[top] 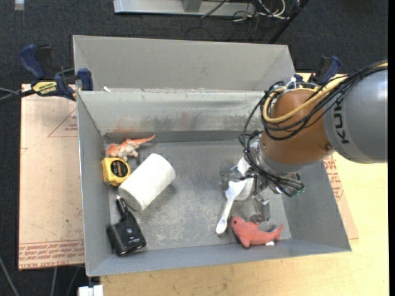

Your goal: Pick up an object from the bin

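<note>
My gripper [260, 207] hangs low in the bin's front right part, under the arm's orange cover. Just below it, against the front wall, lies a pink-red fish-shaped toy [255, 234]. The gripper's tip is right above the toy's back, and whether it touches I cannot tell. A white plastic spoon [229, 203] lies to the gripper's left, handle pointing to the front, bowl next to the gripper's body.
On the left side of the bin lie a white paper roll [148, 180], a yellow tape measure [114, 171], an orange toy dinosaur [128, 145] and a black device [126, 236]. The arm reaches in over the right wall.
</note>
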You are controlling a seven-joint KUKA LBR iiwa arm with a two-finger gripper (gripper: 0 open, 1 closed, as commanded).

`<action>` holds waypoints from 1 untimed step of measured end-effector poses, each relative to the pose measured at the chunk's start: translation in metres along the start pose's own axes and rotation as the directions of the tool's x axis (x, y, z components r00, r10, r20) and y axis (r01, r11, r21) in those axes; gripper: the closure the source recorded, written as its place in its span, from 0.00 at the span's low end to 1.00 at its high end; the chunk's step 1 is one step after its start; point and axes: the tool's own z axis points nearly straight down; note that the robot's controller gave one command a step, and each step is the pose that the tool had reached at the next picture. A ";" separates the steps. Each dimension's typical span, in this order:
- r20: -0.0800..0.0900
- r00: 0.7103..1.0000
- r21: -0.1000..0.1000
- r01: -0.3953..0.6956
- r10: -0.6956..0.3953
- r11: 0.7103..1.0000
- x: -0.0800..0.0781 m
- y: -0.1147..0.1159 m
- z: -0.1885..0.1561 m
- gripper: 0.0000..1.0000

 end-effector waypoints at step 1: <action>0.005 0.999 0.001 -0.036 0.036 0.999 -0.035 -0.037 0.023 1.00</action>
